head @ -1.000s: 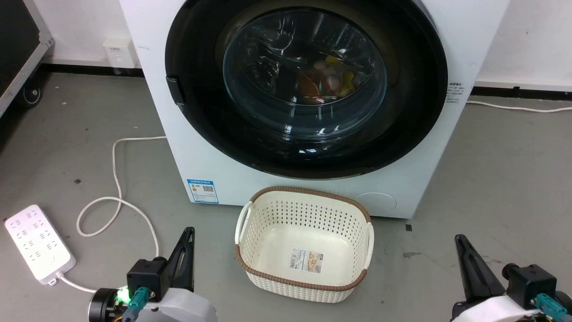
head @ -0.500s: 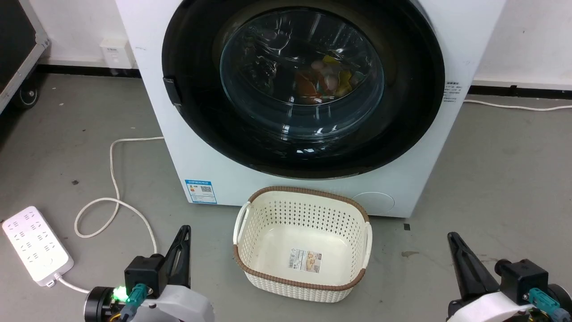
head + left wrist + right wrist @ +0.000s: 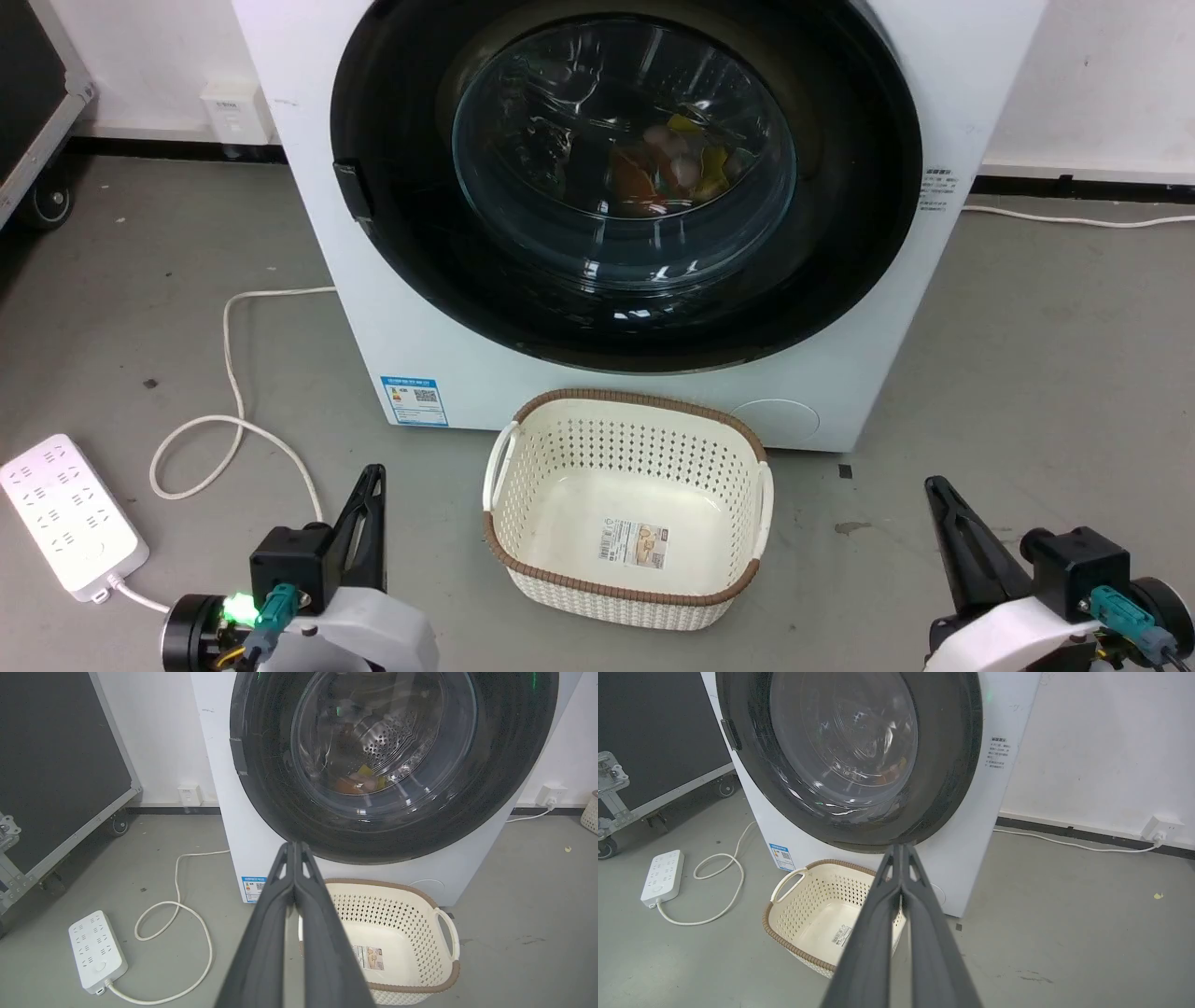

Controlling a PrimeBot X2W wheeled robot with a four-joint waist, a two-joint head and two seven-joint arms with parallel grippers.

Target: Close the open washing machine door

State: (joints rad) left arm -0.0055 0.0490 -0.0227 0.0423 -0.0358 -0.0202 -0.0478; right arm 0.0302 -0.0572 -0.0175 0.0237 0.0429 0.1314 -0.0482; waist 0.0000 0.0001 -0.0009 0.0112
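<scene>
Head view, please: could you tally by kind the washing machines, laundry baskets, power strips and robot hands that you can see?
washing machine: 1
laundry basket: 1
power strip: 1
hands: 2, the left hand and the right hand
Total: 5

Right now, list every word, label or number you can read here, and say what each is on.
No text reads clearly.
Blue sticker with QR code on the washing machine front: too small.
Black print on its side panel: blurred.
Barcode sticker inside the basket: too small.
Mark on the wall socket: blurred.
</scene>
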